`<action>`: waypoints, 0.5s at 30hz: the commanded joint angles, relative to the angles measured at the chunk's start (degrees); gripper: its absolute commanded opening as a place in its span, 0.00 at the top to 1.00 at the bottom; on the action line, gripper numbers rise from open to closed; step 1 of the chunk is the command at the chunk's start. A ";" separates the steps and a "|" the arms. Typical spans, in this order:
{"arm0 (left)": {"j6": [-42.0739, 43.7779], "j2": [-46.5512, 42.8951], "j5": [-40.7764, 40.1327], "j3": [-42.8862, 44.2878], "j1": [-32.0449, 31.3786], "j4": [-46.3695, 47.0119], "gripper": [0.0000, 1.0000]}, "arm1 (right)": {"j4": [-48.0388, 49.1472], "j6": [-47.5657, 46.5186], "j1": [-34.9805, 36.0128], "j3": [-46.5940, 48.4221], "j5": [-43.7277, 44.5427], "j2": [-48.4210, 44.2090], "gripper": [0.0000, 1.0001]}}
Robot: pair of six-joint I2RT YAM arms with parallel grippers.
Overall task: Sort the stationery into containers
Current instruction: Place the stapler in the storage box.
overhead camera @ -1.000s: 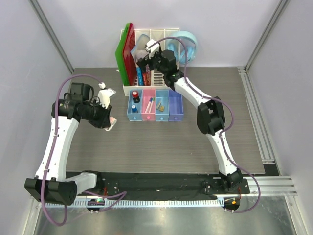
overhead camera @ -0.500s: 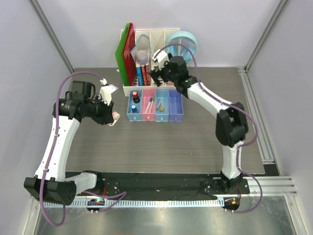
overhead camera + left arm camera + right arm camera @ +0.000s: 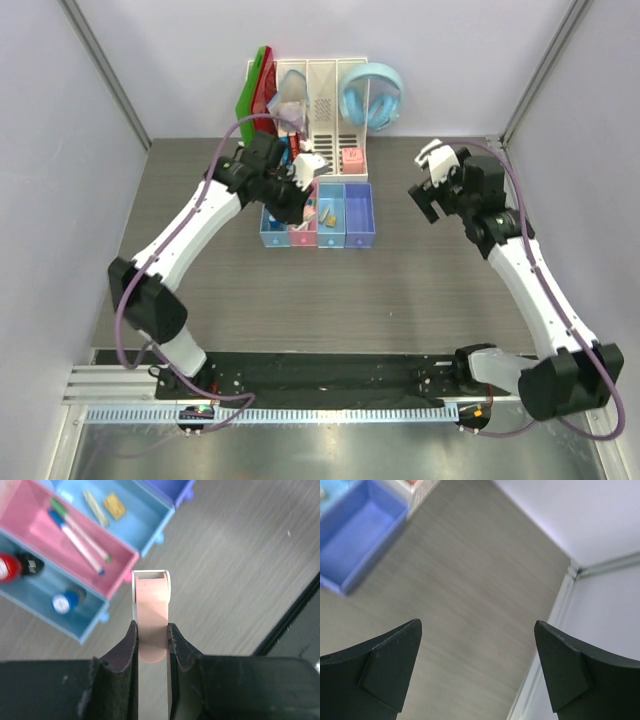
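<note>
Left gripper (image 3: 150, 630) closed on pink clip (image 3: 151, 597), rounded end pinched between both fingers (image 3: 129, 647), white-framed end protruding past the tips; clip above the table (image 3: 240, 555), just beside the pink tray (image 3: 35, 530) holding two markers (image 3: 82, 534); right gripper (image 3: 476, 625) spread wide, empty, near purple-blue tray (image 3: 355, 535).

I'm not finding any text, number or brand that I can read in any view. I'm only seeing a small pale patch on the black stamp (image 3: 20, 566), in the light blue tray (image 3: 92, 627) beside the pink tray (image 3: 35, 527), too blurred to read.
</note>
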 commanded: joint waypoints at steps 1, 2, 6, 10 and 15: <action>0.37 7.08 2.13 12.05 -2.31 3.19 1.00 | -6.45 -3.44 -1.36 -7.37 -1.56 -9.48 0.00; 0.64 8.75 1.87 13.74 -3.54 3.10 1.00 | -6.72 -3.44 -1.44 -8.62 -1.65 -10.80 0.00; 2.13 19.54 1.61 22.25 -5.83 2.75 1.00 | -7.34 -1.77 -1.62 -12.58 -1.39 -15.81 0.00; 2.14 28.52 1.60 29.56 -7.06 2.31 1.00 | -7.51 0.51 -1.62 -13.02 0.28 -17.57 0.00; 1.61 36.61 0.82 37.12 -7.42 3.62 1.00 | -7.51 1.66 -3.55 -13.11 0.29 -19.86 0.00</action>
